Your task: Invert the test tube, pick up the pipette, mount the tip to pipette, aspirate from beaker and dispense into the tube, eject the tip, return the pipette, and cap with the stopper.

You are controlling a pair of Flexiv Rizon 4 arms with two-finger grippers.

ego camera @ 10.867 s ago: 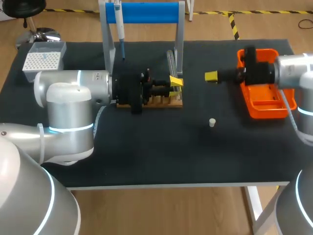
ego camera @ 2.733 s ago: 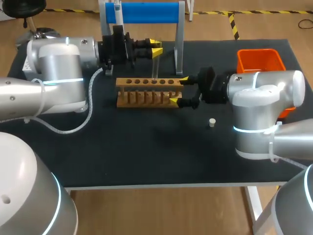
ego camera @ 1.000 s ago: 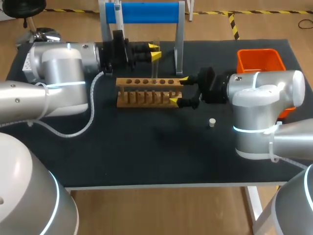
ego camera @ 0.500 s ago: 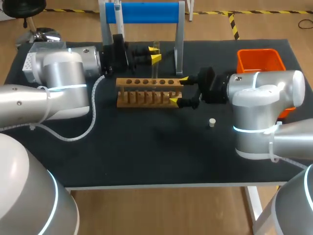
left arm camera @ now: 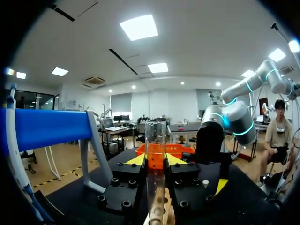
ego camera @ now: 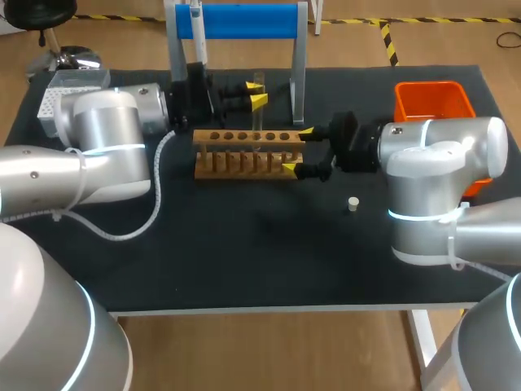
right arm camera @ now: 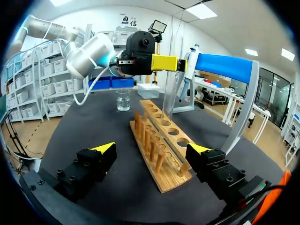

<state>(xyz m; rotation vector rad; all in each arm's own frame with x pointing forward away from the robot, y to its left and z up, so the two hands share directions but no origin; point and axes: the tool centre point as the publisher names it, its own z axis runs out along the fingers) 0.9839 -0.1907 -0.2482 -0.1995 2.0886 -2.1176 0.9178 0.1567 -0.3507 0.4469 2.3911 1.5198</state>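
Test tube stands upright, clamped in the left gripper, arm level above the wooden rack; right gripper gapes astride the rack's end.

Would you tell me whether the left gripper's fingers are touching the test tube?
Touching. The left wrist view shows both fingers of the left gripper pressed against opposite sides of the upright test tube, no gap either side.

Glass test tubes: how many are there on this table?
1. The clear glass test tube stands upright, gripped by the left gripper, its lower end at the brown wooden rack. The rack's other holes look empty; the arms could hide more.
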